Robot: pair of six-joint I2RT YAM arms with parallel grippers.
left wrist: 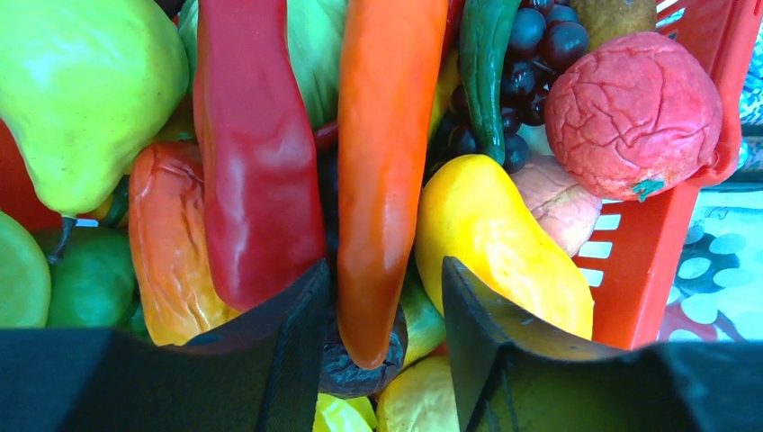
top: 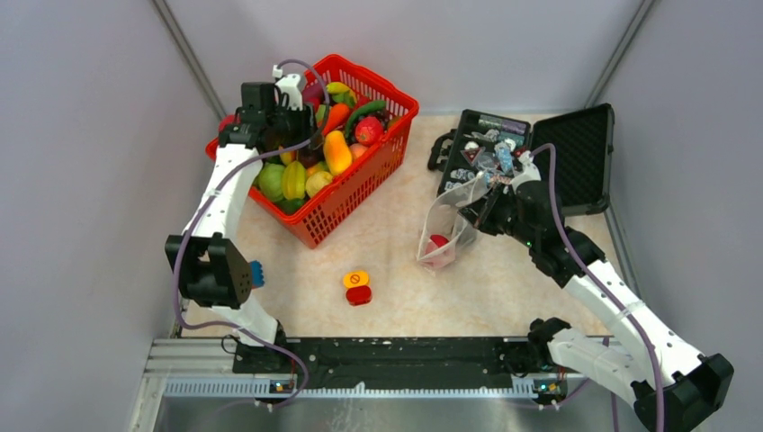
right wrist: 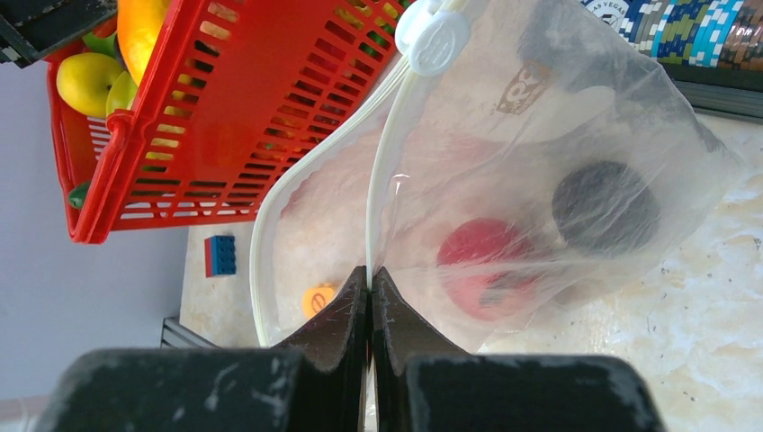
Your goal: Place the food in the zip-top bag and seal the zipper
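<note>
Orange carrot [left wrist: 387, 135], in the basket [top: 346, 198] at upper left, is straddled by the half-parted left fingers [left wrist: 301, 315]. These should be closed on it alone, clear of neighbouring food [left wrist: 504, 234]. Right of centre, the bag [top: 445, 225] is pinched at its rim by the tightly closed right fingers [right wrist: 360, 315].

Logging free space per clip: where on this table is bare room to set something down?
Bare table between the red basket and the zip-top bag, and around the button block. Crowded: the basket, heaped with food; the black case fills the right rear.
</note>
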